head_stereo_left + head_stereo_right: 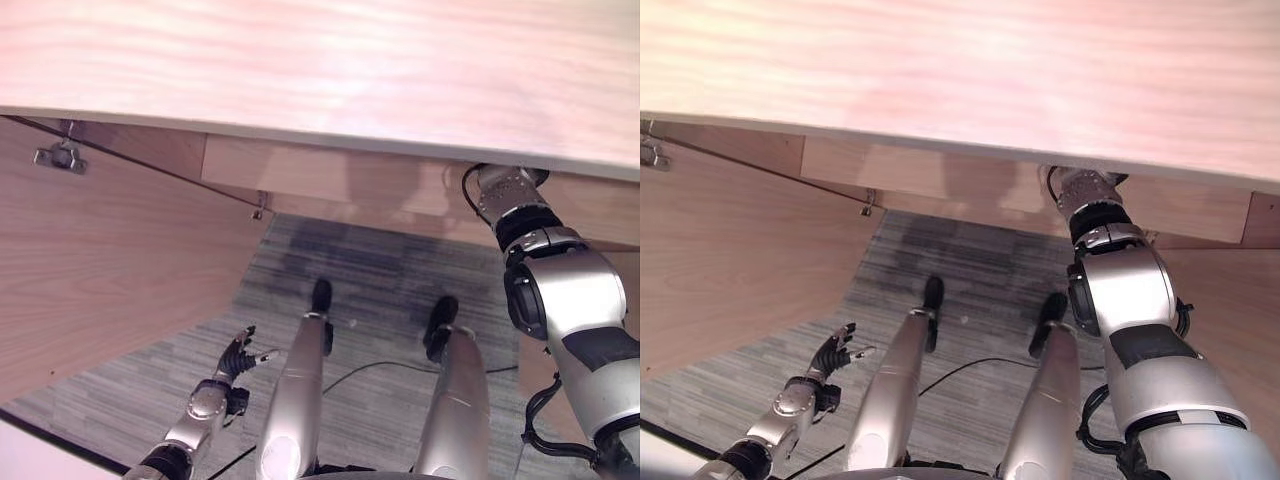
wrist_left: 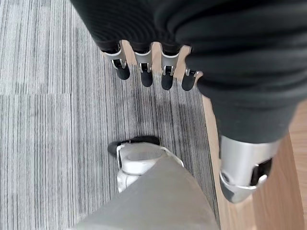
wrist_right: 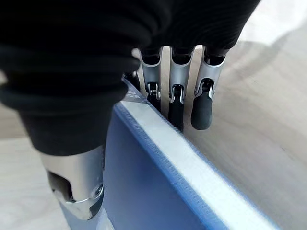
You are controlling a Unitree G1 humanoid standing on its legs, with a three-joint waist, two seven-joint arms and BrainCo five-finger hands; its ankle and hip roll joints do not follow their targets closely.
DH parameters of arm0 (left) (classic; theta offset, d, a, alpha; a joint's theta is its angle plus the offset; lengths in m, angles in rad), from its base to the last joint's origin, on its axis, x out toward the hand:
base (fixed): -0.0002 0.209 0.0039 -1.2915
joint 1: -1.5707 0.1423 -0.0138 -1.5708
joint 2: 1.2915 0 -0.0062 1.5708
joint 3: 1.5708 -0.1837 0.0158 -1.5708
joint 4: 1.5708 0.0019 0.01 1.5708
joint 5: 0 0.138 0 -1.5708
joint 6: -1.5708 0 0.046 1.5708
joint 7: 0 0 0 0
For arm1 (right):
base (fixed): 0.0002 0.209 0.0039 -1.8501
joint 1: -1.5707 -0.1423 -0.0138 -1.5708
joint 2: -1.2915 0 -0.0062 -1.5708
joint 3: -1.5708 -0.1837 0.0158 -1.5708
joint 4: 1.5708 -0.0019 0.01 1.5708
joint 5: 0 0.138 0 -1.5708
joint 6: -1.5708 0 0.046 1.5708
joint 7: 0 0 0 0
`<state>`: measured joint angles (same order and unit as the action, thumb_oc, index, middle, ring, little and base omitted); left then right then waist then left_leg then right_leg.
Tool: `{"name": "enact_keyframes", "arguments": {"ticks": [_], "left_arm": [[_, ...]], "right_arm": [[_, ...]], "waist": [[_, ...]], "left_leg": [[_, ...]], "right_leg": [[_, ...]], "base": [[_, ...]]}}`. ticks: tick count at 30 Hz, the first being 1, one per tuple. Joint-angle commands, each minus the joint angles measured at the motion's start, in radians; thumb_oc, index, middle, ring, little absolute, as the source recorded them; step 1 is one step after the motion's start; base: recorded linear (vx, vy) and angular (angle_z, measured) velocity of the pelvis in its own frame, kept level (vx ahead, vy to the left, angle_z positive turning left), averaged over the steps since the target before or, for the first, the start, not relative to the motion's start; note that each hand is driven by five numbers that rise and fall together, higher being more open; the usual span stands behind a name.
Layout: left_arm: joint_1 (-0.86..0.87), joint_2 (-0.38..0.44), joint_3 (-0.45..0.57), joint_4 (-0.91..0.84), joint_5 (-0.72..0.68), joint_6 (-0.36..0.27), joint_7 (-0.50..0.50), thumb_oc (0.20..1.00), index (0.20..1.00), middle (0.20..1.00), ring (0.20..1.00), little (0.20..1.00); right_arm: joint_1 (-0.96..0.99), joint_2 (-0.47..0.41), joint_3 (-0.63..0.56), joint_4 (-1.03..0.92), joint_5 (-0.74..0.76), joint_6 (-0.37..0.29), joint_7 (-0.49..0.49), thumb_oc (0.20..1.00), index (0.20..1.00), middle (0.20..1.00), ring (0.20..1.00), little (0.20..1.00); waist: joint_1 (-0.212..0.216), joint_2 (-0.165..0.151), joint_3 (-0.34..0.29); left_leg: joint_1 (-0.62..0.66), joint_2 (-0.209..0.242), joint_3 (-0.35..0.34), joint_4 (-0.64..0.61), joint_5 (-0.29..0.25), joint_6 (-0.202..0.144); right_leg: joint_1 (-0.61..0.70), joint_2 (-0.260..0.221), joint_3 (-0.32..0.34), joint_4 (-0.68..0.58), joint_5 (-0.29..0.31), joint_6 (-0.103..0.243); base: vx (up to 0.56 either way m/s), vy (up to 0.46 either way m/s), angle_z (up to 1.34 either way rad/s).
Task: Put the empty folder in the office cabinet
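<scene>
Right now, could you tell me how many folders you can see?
1: a blue folder between the right hand's open fingers and thumb, inside the wooden cabinet. Others may be hidden under the cabinet top.

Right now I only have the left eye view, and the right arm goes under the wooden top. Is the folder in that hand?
Observer: Not yet. The right wrist view shows the right hand open around a blue folder, fingers on one side, thumb on the other.
Operator: What's past it?
Observer: A light wood panel lies just beyond the fingertips; I cannot tell whether the folder rests on a shelf.
Operator: And the left hand's fingers?
Observer: Its wrist view shows the left hand over grey carpet, fingers straight, holding nothing.
</scene>
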<state>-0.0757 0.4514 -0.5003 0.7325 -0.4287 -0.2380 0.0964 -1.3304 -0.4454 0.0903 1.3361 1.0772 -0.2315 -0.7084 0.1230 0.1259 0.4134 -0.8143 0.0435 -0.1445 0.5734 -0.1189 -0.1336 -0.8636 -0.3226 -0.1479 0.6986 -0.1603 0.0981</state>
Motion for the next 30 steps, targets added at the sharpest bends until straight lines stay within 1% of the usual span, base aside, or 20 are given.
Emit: {"name": "enact_keyframes", "arguments": {"ticks": [1, 2, 6, 11, 14, 16, 18, 20, 30], "left_arm": [[0.054, 0.088, -0.004, -0.031, -0.011, -0.002, -0.038, 1.0, 1.0, 1.0, 1.0, 1.0], [0.053, 0.101, -0.013, -0.046, -0.003, -0.006, -0.056, 1.0, 1.0, 1.0, 1.0, 1.0], [0.037, 0.109, -0.035, -0.05, 0.009, -0.011, -0.08, 1.0, 1.0, 1.0, 1.0, 1.0], [0.027, 0.101, -0.041, -0.061, 0.001, -0.014, -0.083, 1.0, 1.0, 1.0, 1.0, 1.0], [0.013, 0.095, -0.037, -0.059, -0.001, -0.015, -0.074, 1.0, 1.0, 1.0, 1.0, 1.0], [0.004, 0.088, -0.035, -0.057, -0.005, -0.014, -0.066, 1.0, 1.0, 1.0, 1.0, 1.0], [-0.014, 0.07, -0.038, -0.043, 0.002, -0.011, -0.046, 1.0, 1.0, 1.0, 1.0, 1.0], [-0.019, 0.052, -0.031, -0.024, 0.005, -0.009, -0.035, 1.0, 1.0, 1.0, 1.0, 1.0], [-0.024, 0.04, -0.019, -0.017, -0.001, -0.015, -0.029, 1.0, 1.0, 1.0, 1.0, 1.0]], "right_arm": [[-0.244, -0.208, 0.134, -0.134, -0.124, -0.07, 0.16, 1.0, 1.0, 1.0, 1.0, 1.0], [-0.269, -0.255, 0.148, -0.097, -0.122, -0.061, 0.18, 1.0, 1.0, 1.0, 1.0, 1.0], [-0.268, -0.329, 0.16, 0.006, -0.107, -0.022, 0.234, 1.0, 1.0, 1.0, 1.0, 1.0], [-0.185, -0.36, 0.086, 0.063, -0.035, -0.013, 0.262, 1.0, 1.0, 1.0, 1.0, 1.0], [-0.115, -0.34, 0.03, 0.088, -0.002, -0.013, 0.265, 1.0, 1.0, 1.0, 1.0, 1.0], [-0.06, -0.305, -0.012, 0.103, 0.025, -0.016, 0.26, 1.0, 1.0, 1.0, 1.0, 1.0], [0.019, -0.226, -0.07, 0.116, 0.065, -0.021, 0.25, 1.0, 1.0, 1.0, 1.0, 1.0], [0.082, -0.157, -0.102, 0.121, 0.084, -0.022, 0.251, 1.0, 1.0, 1.0, 1.0, 1.0], [0.16, -0.123, -0.142, 0.12, 0.102, -0.024, 0.262, 1.0, 1.0, 1.0, 1.0, 1.0]], "waist": [[0.049, 0.009, 0.01], [0.059, 0.012, 0.005], [0.081, 0.018, -0.005], [0.1, 0.027, -0.008], [0.103, 0.031, -0.006], [0.101, 0.034, -0.002], [0.095, 0.039, 0.004], [0.088, 0.046, 0.009], [0.084, 0.049, 0.016]], "left_leg": [[0.08, 0.012, -0.042, -0.064, -0.074, 0.002], [0.084, 0.01, -0.046, -0.07, -0.071, 0.0], [0.095, 0.008, -0.056, -0.077, -0.07, 0.0], [0.101, 0.007, -0.064, -0.079, -0.07, 0.002], [0.103, 0.006, -0.066, -0.078, -0.072, 0.003], [0.103, 0.007, -0.066, -0.078, -0.073, 0.004], [0.094, 0.006, -0.061, -0.072, -0.074, 0.006], [0.093, 0.006, -0.057, -0.08, -0.069, 0.006], [0.101, 0.004, -0.061, -0.088, -0.065, 0.005]], "right_leg": [[0.158, -0.01, -0.022, 0.074, -0.153, 0.048], [0.167, -0.013, -0.028, 0.069, -0.151, 0.052], [0.19, -0.019, -0.037, 0.059, -0.151, 0.057], [0.206, -0.022, -0.047, 0.055, -0.152, 0.062], [0.21, -0.023, -0.049, 0.055, -0.154, 0.063], [0.208, -0.021, -0.051, 0.054, -0.155, 0.063], [0.199, -0.019, -0.048, 0.061, -0.158, 0.062], [0.195, -0.02, -0.049, 0.058, -0.16, 0.061], [0.2, -0.022, -0.056, 0.056, -0.16, 0.06]], "base": [[0.0, -0.027, 0.04], [0.0, -0.029, 0.06], [0.0, -0.027, 0.12], [0.0, -0.008, 0.07], [0.0, 0.001, 0.01], [0.0, 0.0, 0.0], [-0.03, 0.016, -0.03], [0.0, 0.0, 0.0], [0.0, -0.002, 0.01]]}}
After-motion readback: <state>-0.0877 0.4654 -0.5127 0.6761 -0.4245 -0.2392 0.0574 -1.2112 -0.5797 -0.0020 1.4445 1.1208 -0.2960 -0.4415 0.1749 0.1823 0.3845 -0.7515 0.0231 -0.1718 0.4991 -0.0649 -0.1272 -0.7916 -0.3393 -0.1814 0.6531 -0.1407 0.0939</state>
